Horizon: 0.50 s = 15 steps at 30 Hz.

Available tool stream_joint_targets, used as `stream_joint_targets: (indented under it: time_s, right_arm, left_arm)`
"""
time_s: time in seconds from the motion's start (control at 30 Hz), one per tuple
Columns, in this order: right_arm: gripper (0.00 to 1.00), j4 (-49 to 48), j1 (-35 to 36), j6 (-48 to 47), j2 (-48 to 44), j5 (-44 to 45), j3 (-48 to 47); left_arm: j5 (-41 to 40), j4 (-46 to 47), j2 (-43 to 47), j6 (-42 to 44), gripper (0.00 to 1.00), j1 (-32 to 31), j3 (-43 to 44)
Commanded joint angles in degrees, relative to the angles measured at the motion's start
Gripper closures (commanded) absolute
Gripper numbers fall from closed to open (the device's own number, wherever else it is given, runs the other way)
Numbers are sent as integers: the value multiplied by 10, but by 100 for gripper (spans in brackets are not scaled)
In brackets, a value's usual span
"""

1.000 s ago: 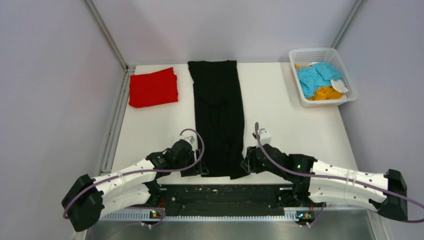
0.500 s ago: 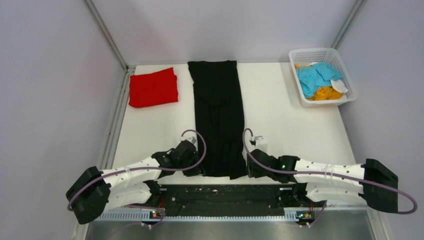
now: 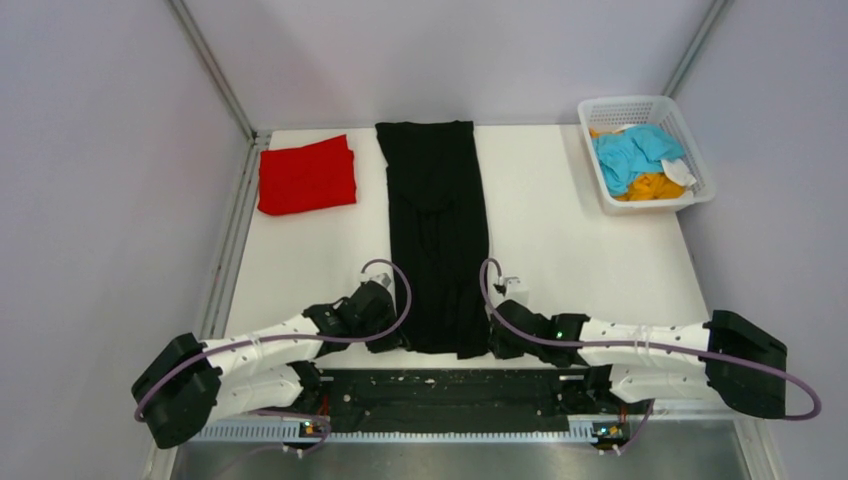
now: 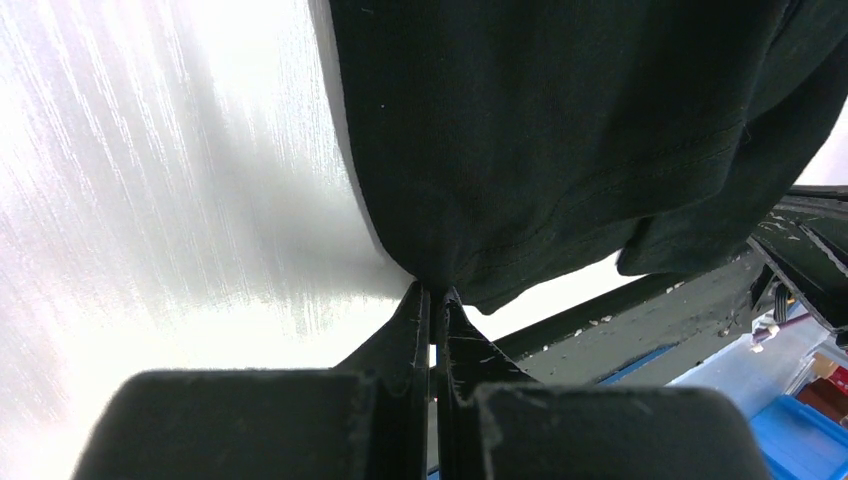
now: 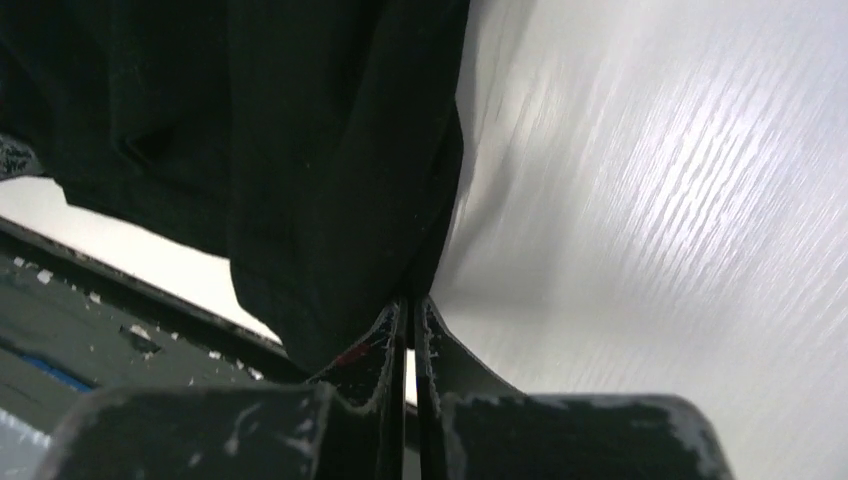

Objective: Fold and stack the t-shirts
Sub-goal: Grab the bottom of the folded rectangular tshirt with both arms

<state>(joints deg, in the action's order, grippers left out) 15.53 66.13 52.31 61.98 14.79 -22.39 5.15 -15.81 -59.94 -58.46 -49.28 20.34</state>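
A black t-shirt [image 3: 438,230] lies folded into a long narrow strip down the middle of the table. My left gripper [image 3: 402,342] is shut on its near left corner [image 4: 470,275], and the cloth bunches at the fingertips. My right gripper [image 3: 490,342] is shut on the near right corner [image 5: 400,270]. A folded red t-shirt [image 3: 307,175] lies at the far left. Light blue [image 3: 632,153] and orange [image 3: 648,186] t-shirts sit crumpled in the basket.
A white mesh basket [image 3: 690,138] stands at the far right corner of the white table [image 3: 580,240]. A dark rail [image 3: 450,385] runs along the near edge between the arm bases. Metal posts rise at both far corners.
Both grippers have closed on the near corners of the black t-shirt. The right arm has drawn in lower toward the table's near edge.
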Motion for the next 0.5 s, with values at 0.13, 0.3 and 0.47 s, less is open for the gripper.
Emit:
stream_joint_targets:
  time_s: [0.13,0.3,0.47]
  right_arm:
    - [100,221,-5,100,-74,-20,-14]
    - [100,211,1,146,-148,-118,35]
    - [100,187,8,151,-137,-100,36]
  left_arm:
    - [-31,-72,37,-3,100,-2,-20]
    - [-8,-59,67,-7,100,-4,-37]
    - [43,-4,90,-2,100,-22,-58]
